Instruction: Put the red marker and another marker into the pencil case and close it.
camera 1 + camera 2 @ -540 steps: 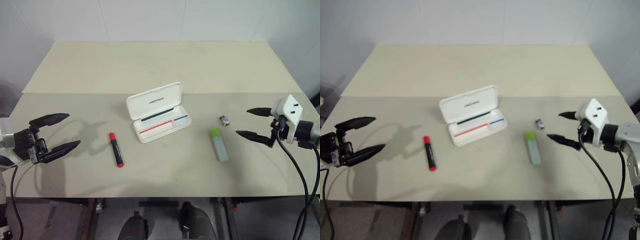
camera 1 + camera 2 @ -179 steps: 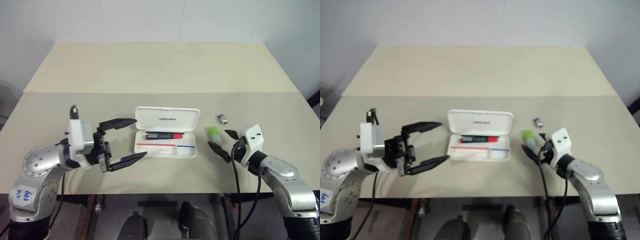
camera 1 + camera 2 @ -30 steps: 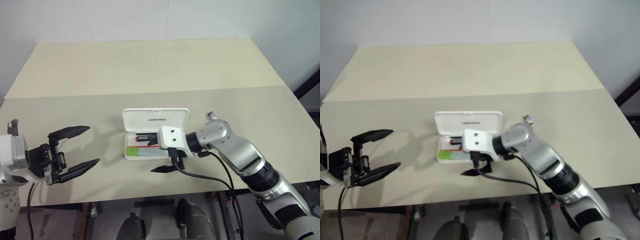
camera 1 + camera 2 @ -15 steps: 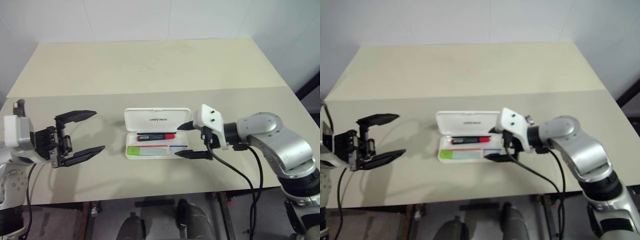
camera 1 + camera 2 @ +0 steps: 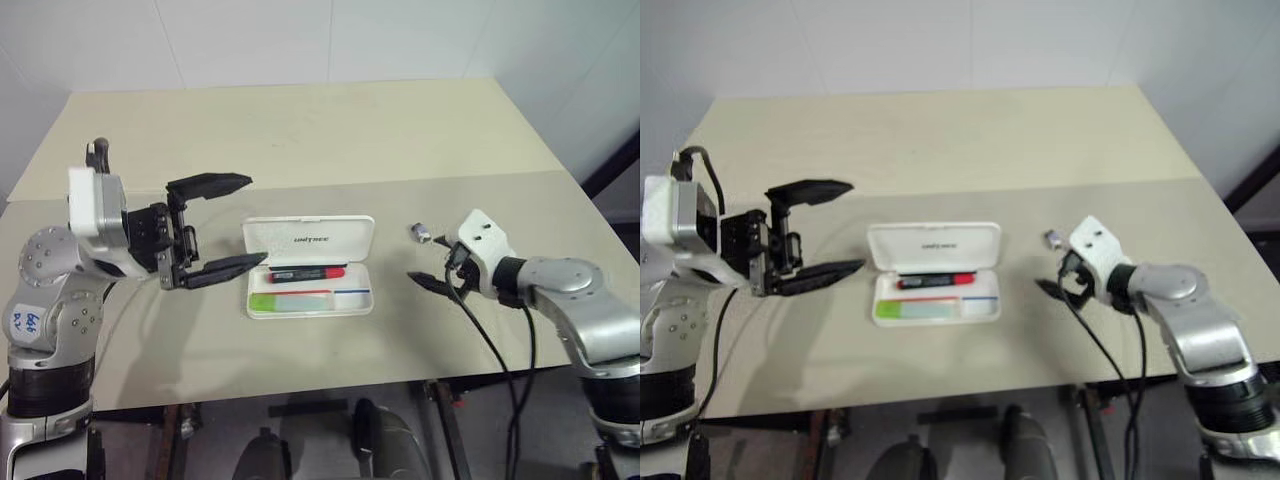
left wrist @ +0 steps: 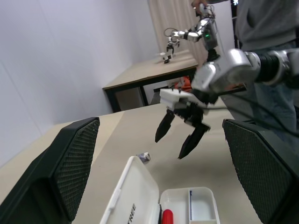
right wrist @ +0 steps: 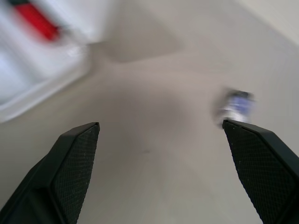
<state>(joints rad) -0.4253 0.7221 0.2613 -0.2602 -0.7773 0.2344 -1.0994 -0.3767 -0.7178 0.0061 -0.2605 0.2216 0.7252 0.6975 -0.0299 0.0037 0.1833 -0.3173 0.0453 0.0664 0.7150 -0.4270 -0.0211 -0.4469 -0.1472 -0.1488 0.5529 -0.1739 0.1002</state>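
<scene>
The white pencil case (image 5: 310, 238) lies open in the middle of the table, lid tipped back. Inside its tray the red marker (image 5: 306, 272) lies along the back, and the green highlighter (image 5: 288, 300) rests in front of it. My left gripper (image 5: 256, 220) hovers open just left of the case, its lower finger reaching the case's left edge. Right of the case, my right gripper (image 5: 427, 261) stands open and low over the table, holding nothing. The left wrist view shows the lid (image 6: 135, 192) and the marker's red cap (image 6: 167, 217).
A small grey metal piece (image 5: 421, 233) lies on the table just behind my right gripper and shows blurred in the right wrist view (image 7: 236, 107). The table's far half is bare. In the left wrist view a person (image 6: 264, 28) stands beyond the table.
My right gripper has pulled away from the case to the right and now sits near the metal piece. My left gripper has risen and moved in toward the case's left side.
</scene>
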